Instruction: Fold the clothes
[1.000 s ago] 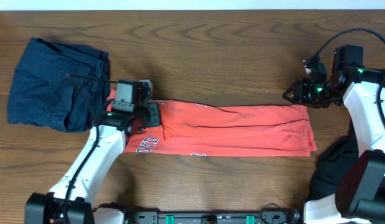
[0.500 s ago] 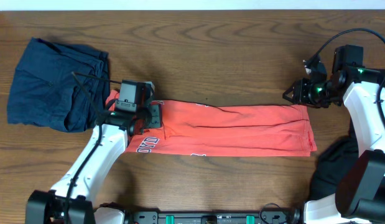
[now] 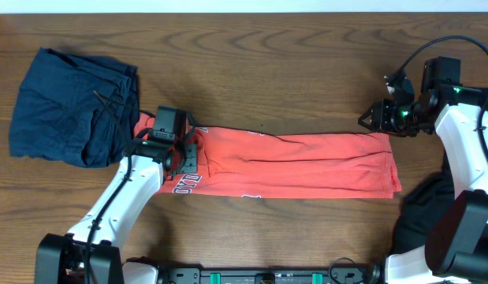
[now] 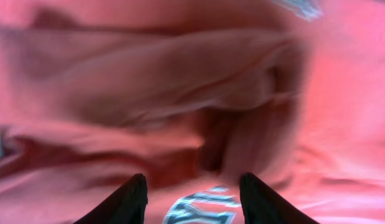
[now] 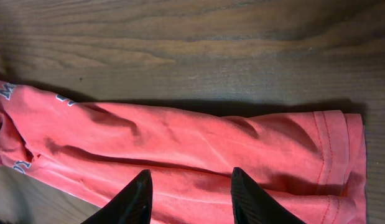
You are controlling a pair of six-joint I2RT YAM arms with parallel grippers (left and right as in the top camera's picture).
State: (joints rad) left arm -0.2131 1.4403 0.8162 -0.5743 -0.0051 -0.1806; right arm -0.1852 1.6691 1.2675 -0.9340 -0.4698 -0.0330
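Since a second ago the left gripper (image 3: 188, 154) has slid a little toward the near edge of the table (image 3: 267, 55) and further onto the left end of the coral-red T-shirt (image 3: 307, 166), and its fingers (image 4: 133, 196) have spread; the shirt, the other garments and the right arm sit as before. The shirt lies in a long folded band running left to right across the middle of the table, its hemmed end toward the right edge. White lettering (image 3: 184, 185) shows at its left end, on the side facing the near edge. In the left wrist view the fingers stand apart just over rumpled red cloth, nothing caught between them, with a bit of lettering below the tips. The right gripper (image 3: 368, 120) hangs by the far right corner of the shirt, its fingers (image 5: 133, 199) apart and empty over bare table. A navy garment (image 3: 66, 106) lies bunched near the far left corner of the table, just beside the shirt's left end. A black garment (image 3: 423, 207) lies at the right edge, partly hidden by the right arm.
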